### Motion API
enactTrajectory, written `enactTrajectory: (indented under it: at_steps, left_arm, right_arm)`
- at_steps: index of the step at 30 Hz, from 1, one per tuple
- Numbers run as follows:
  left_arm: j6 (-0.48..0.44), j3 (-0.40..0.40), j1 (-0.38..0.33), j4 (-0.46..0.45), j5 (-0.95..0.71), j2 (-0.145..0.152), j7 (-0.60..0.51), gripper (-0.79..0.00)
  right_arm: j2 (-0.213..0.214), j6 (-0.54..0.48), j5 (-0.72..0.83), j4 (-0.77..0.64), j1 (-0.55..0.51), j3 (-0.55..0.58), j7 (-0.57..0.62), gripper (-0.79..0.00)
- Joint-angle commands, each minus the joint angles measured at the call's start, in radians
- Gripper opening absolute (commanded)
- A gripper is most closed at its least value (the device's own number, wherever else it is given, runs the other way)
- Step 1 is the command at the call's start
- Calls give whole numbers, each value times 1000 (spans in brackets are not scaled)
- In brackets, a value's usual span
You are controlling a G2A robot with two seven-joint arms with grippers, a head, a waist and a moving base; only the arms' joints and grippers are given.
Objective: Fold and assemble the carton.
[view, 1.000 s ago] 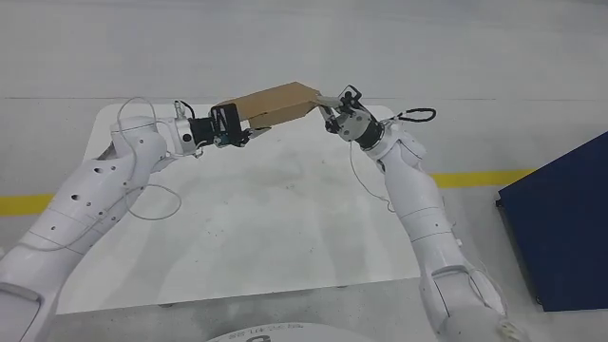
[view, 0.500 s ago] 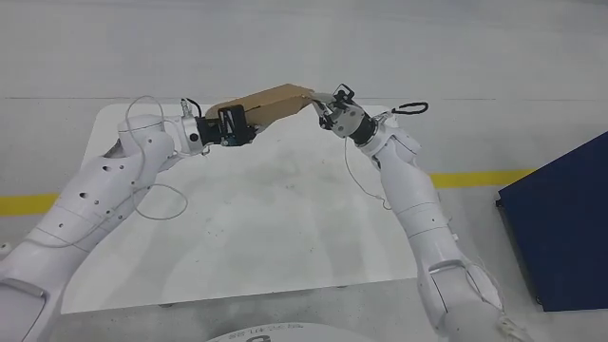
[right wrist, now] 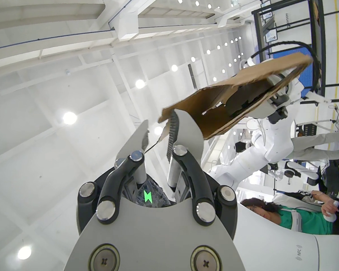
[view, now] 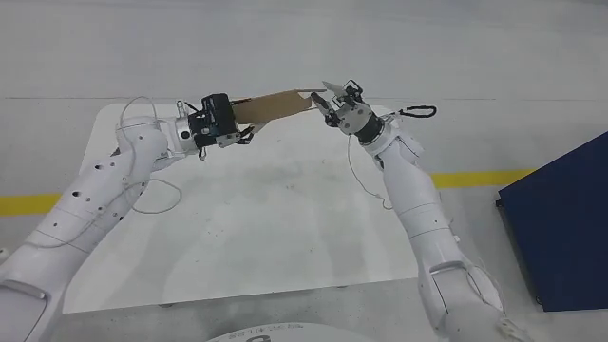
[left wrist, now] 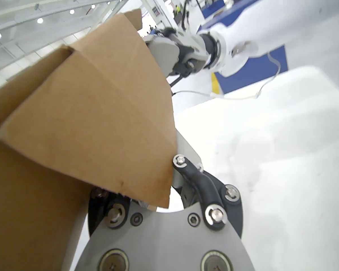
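One end gripped: left gripper [view: 243,129] fingers clamp carton [view: 273,106]; wrist view shows right gripper [right wrist: 158,132] fingers open at corner.

Overhead camera looks down; both close wrist cameras look upward, sharing the carton [view: 271,106].

Fingertips of the left gripper [view: 239,125] — behind the carton [left wrist: 82,108], itself cropped at the edge

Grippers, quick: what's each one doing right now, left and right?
Left gripper: closed on one end of the carton.
Right gripper: at the carton's opposite corner; open.
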Motion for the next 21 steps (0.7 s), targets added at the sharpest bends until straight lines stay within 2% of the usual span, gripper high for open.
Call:
enactTrajectory:
  at_steps: [1, 7, 11, 14, 17, 18, 21]
  left_arm:
    - [-95, -21, -4, 28, -151, -3, -75, -785]
    - [-240, -47, -14, 103, -579, -21, -350, -785]
    - [-258, -14, -24, 150, -1020, -44, -580, -785]
    - [-190, 23, -37, 131, -1420, -57, -798, -785]
    - [-49, 35, -48, 84, -1805, -56, -1080, -785]
    - [34, 28, -53, 78, -1916, -52, -1181, -785]
    - [193, -15, -62, 68, -2103, -38, -1376, -785]
  right_arm:
    - [3, -30, 17, -4, -18, 27, 17, 0]
    - [7, -139, 10, -42, -66, 73, -27, 0]
    - [6, -253, -99, -91, -91, 62, -107, 0]
    - [0, -321, -159, -125, -100, 34, -179, 0]
    - [-6, -344, -168, -137, -93, 9, -208, 0]
    - [-8, -346, -158, -134, -89, 4, -205, 0]
    - [-13, -360, -109, -107, -75, 10, -206, 0]
